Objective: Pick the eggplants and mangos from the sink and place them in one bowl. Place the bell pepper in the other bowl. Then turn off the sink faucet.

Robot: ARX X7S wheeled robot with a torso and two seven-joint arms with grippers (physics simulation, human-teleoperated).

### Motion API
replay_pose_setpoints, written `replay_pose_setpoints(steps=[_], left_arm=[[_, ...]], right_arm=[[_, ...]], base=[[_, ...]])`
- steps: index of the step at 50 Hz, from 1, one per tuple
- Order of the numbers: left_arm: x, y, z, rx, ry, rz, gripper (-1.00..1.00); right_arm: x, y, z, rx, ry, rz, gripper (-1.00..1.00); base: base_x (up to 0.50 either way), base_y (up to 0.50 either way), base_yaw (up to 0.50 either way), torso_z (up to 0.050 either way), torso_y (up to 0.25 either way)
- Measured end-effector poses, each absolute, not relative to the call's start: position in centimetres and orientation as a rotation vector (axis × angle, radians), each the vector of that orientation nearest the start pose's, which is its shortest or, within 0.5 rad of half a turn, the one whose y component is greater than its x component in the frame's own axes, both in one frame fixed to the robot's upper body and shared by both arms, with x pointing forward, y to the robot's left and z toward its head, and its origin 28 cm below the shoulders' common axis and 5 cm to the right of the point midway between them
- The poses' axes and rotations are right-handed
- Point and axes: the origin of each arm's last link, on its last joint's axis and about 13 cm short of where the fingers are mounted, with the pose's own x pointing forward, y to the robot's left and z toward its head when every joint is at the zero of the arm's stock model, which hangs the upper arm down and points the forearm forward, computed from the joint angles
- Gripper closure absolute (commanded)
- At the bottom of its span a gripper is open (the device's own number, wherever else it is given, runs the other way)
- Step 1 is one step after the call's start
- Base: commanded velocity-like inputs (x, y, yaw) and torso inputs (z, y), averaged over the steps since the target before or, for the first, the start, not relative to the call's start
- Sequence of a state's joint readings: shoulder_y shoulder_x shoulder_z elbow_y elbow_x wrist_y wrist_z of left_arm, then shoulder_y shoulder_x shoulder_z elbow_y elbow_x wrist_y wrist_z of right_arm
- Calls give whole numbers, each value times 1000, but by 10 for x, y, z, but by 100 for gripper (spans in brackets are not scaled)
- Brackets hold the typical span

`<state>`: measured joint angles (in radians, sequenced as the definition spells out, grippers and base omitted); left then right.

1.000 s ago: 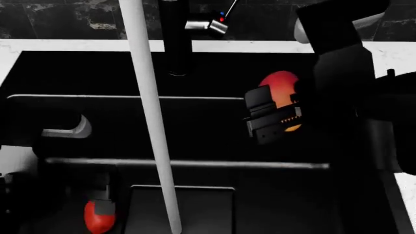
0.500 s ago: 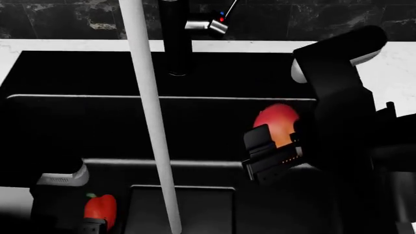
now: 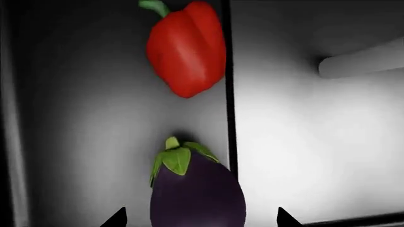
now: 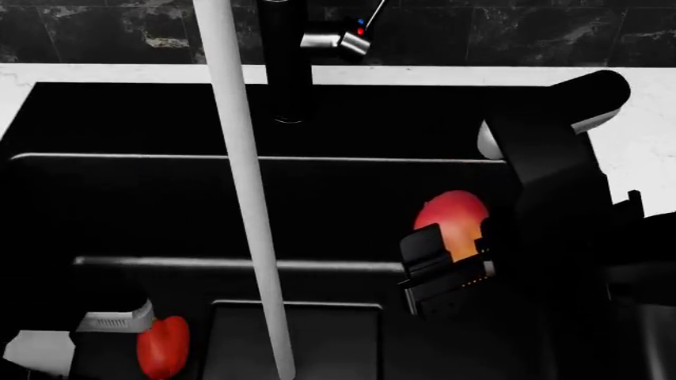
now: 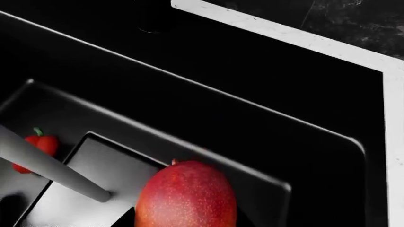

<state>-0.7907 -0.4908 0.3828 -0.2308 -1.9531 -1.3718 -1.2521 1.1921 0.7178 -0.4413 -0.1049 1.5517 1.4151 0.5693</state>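
Note:
In the left wrist view a dark purple eggplant (image 3: pixel 197 194) with a green cap lies on the floor of the sink (image 3: pixel 303 142). My left gripper (image 3: pixel 198 222) is open, one fingertip showing on each side of the eggplant with a gap to it. The red bell pepper (image 3: pixel 186 47) lies just beyond it and also shows in the head view (image 4: pixel 161 348). My right gripper (image 4: pixel 452 257) is shut on a red-orange mango (image 4: pixel 452 218) above the sink (image 4: pixel 158 206); the mango (image 5: pixel 186 194) fills the jaws of the right gripper (image 5: pixel 186 222). The faucet (image 4: pixel 287 63) stands behind, with a silver lever (image 4: pixel 338 39).
A white water stream (image 4: pixel 248 198) runs down into the square drain recess (image 4: pixel 296 340). A white counter (image 4: pixel 644 119) borders the sink at the back and right. My left arm (image 4: pixel 106 328) sits low at the left, beside the pepper.
My right gripper has carried the mango from near the back of the sink toward the front. The left arm has dropped lower at the left edge, and the pepper still shows beside it.

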Motion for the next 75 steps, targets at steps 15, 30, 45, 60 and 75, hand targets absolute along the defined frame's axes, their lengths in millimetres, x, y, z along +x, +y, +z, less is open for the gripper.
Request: replay_pose_setpoints(steps=[15,30,45,60,75], left_arm=[[276,219,122,-23,1209,-127,-100],[278,221,116,9,1183,-106,100],[275,224,144,45,1028,-193,100],[278,226,205,121,683,-350,100],[287,226,254,132,283,-385,100]], right_arm=[[265,-162,271,-201,525,331,100],[264,-161,268,-192,527,335,100],[268,-161,269,-181,498,335,100],[264,-164,267,-155,464,312,100],[260,-167,276,-149,250,269,100]], base=[[0,0,0,0,0],[3,-1,-3,0,-1],[0,0,0,0,0],[0,0,0,0,0],[0,0,0,0,0]])
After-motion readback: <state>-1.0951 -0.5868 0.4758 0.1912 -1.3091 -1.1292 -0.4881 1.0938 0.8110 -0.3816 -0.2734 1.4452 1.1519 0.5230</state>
